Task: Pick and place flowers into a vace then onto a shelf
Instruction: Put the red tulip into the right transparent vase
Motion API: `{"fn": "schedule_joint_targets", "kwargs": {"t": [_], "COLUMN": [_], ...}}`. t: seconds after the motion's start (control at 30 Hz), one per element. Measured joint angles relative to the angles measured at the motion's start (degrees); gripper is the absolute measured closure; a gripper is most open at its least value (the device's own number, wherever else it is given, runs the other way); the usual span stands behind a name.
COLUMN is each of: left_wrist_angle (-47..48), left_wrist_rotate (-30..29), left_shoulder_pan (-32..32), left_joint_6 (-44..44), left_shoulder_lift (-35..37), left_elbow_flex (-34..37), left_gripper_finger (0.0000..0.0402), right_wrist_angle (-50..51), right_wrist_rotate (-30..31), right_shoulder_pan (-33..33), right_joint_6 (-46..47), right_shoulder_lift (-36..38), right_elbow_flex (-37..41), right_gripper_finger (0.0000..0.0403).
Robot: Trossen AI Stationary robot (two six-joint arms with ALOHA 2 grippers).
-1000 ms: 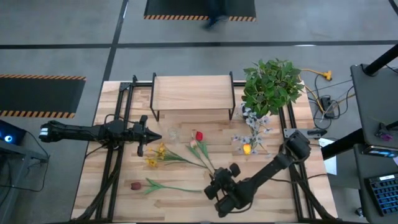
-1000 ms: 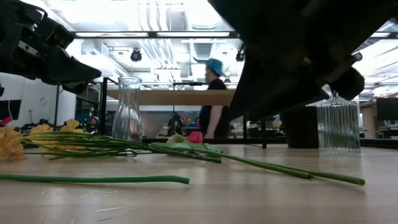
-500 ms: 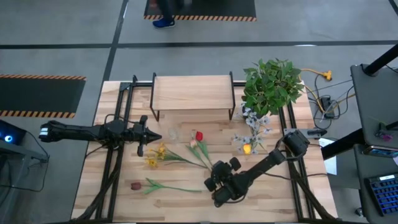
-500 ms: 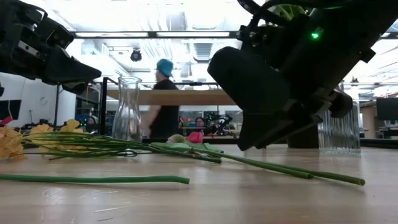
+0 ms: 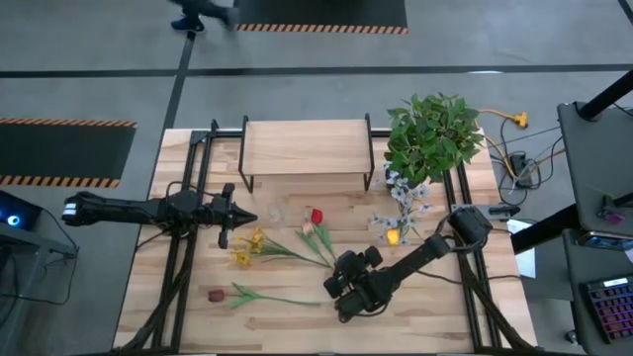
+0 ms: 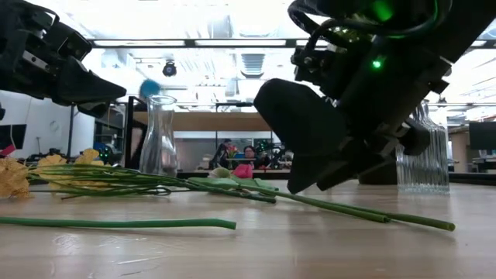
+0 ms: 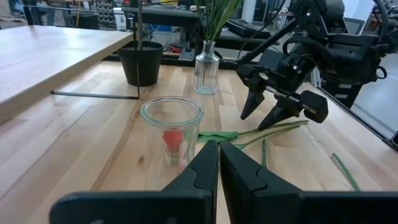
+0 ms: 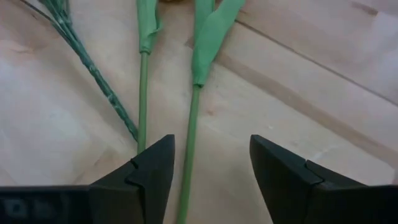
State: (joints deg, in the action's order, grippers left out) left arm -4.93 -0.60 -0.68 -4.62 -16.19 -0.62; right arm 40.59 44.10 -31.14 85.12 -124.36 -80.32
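The right gripper [image 8: 211, 171] hangs low over the table's [image 5: 445, 316] front with its jaws spread, and only its wrist view shows one green stem [image 8: 189, 134] running between the fingertips, untouched. Beyond it the flowers [image 5: 287, 247] lie loose across the middle, beside the clear glass vase [image 7: 172, 130], where the left gripper [image 7: 219, 163] waits with its fingers pressed together, a detail the overhead view blurs. Farthest back stands the shelf [image 5: 307, 148], its top bare.
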Motion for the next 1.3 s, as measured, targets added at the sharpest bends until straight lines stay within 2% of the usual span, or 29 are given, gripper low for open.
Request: {"fn": "schedule_joint_targets", "kwargs": {"t": [0.23,0.37,0.73,0.8,0.97,1.3], "left_wrist_angle": [0.0,0.0,0.0,0.0,0.0,0.0], "left_wrist_rotate": [0.0,0.0,0.0,0.0,0.0,0.0], "left_shoulder_pan": [0.0,0.0,0.0,0.0,0.0,0.0], "left_joint_6": [0.0,0.0,0.0,0.0,0.0,0.0], "left_shoulder_lift": [0.0,0.0,0.0,0.0,0.0,0.0], "left_elbow_flex": [0.0,0.0,0.0,0.0,0.0,0.0], "left_gripper_finger": [0.0402,0.0402,0.0402,0.0402,0.0402,0.0402], "right_wrist_angle": [-4.8,-4.8,-1.7,-1.1,2.7,8.2], "right_wrist_rotate": [-2.2,-4.1,-9.8,-10.1,-15.3,-33.0], "right_shoulder_pan": [1.0,1.0,-0.6,-1.3,-3.6,-8.1], "right_joint_6": [-1.6,-1.8,-1.7,-1.4,0.3,0.5], "right_shoulder_lift": [0.3,0.5,1.1,1.7,3.9,8.5], "right_elbow_flex": [2.9,3.4,2.6,2.7,2.8,2.9], "right_gripper_finger": [0.0219,0.0241,0.0386,0.039,0.0393,0.0394]}}
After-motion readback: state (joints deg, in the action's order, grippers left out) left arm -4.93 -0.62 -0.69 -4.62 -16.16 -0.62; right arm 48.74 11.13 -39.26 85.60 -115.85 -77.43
